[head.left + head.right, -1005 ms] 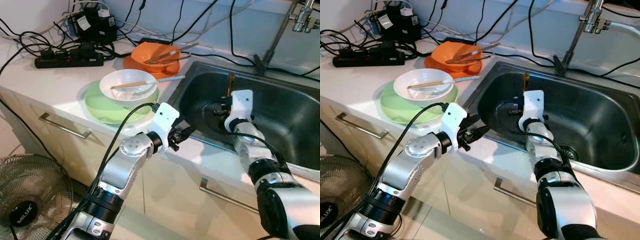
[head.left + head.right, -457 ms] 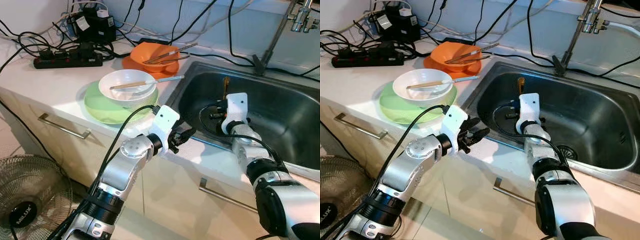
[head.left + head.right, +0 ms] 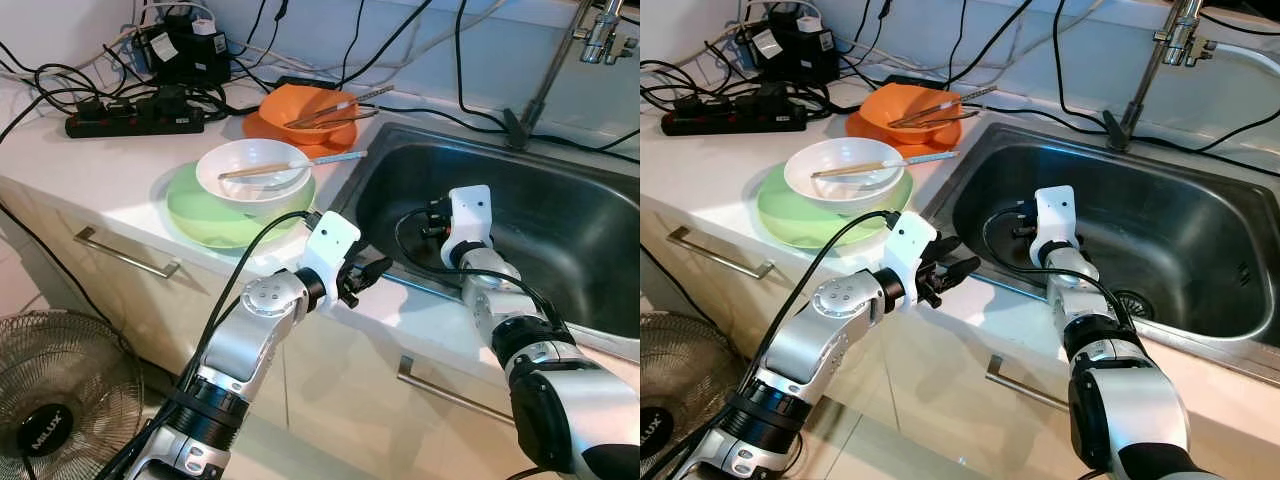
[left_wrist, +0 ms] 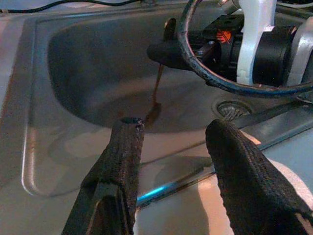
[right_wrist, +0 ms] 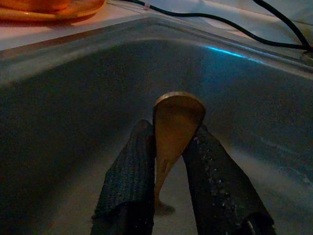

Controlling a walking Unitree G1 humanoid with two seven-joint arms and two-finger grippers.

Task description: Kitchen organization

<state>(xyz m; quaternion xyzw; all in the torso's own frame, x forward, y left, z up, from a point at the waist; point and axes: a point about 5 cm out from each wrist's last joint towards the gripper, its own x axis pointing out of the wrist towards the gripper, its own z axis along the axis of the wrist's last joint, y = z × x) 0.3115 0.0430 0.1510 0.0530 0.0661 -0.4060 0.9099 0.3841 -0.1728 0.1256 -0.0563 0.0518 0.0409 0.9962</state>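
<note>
Spoon (image 5: 172, 128) of dull brown, its lower end lost in the dark of the steel sink (image 3: 580, 240), stands pinched between the two fingers of the right gripper (image 5: 168, 161), which is closed on it down inside the basin; from the head views the white wrist housing hides it. On the counter one white bowl (image 3: 254, 173) holding a pair of chopsticks (image 3: 262, 169) sits on one green plate (image 3: 215, 213), and behind it one orange bowl (image 3: 308, 112) holds metal utensils too tangled to count. Left gripper (image 4: 173, 147) hovers at the sink's front edge, its fingers spread apart and holding nothing.
</note>
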